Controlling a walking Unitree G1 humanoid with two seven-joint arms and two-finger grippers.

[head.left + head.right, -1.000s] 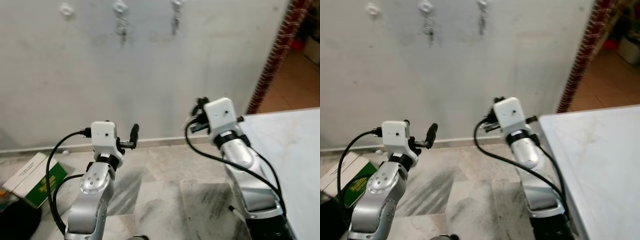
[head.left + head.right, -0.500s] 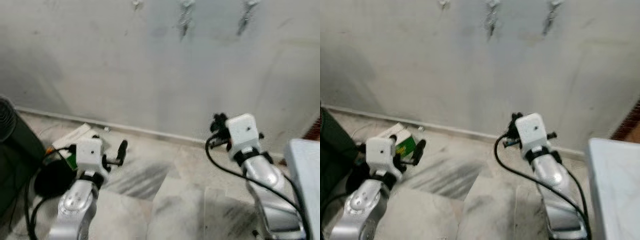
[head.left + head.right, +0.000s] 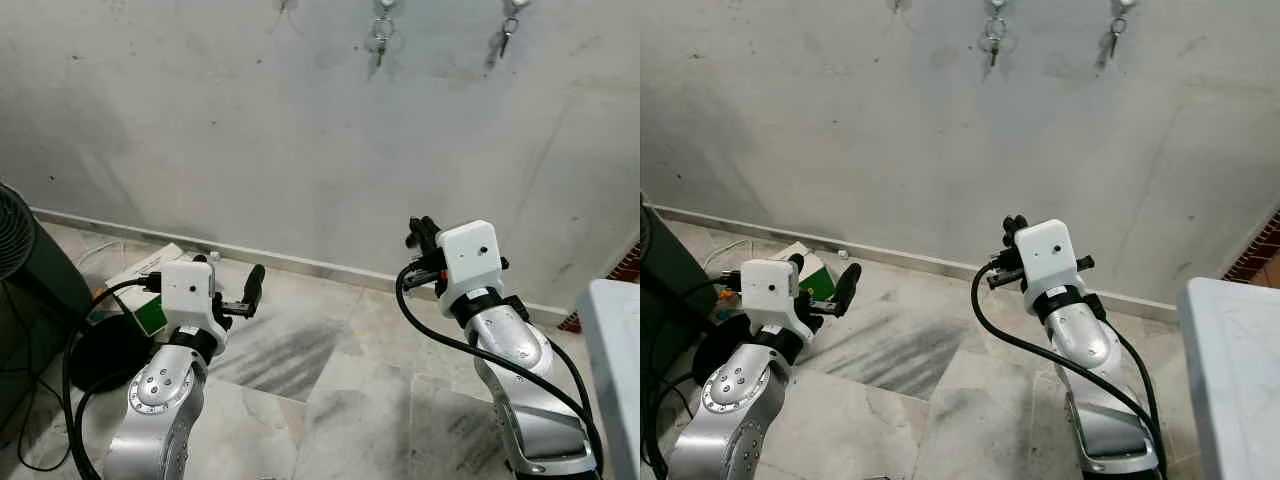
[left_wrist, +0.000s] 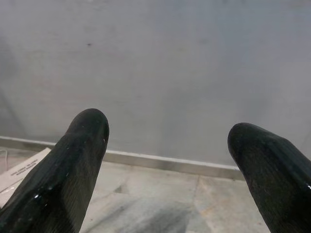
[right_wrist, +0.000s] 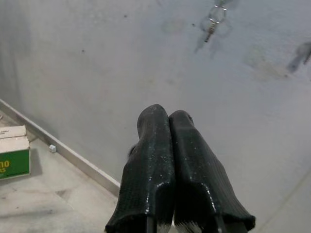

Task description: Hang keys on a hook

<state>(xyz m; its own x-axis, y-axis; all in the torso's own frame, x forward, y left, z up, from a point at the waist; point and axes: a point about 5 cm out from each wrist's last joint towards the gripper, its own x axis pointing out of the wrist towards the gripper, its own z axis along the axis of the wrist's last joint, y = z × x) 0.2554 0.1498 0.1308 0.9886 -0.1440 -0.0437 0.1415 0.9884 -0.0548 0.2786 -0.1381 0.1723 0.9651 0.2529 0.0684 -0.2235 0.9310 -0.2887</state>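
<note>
Two key bunches hang on wall hooks high on the grey wall: one bunch of keys (image 3: 380,36) in the middle and a second bunch (image 3: 508,30) to its right. A bare hook (image 3: 283,5) sits further left. My right gripper (image 3: 420,230) is raised in front of the wall well below the keys, its fingers shut together with a small dark thing sticking out beside them; in the right wrist view the middle keys (image 5: 214,22) hang above the fingertips (image 5: 155,121). My left gripper (image 3: 235,278) is held low over the floor, open and empty.
A black fan (image 3: 20,290) stands at the far left with cables on the floor. A green and white box (image 3: 140,290) lies by the skirting. The corner of a white table (image 3: 618,350) sits at the right, past a brick edge (image 3: 630,258). Marble floor lies ahead.
The camera has swung left and steadied, so the fan came into view and the table slid right. Both arms have moved and turned a little; the grippers are unchanged.
</note>
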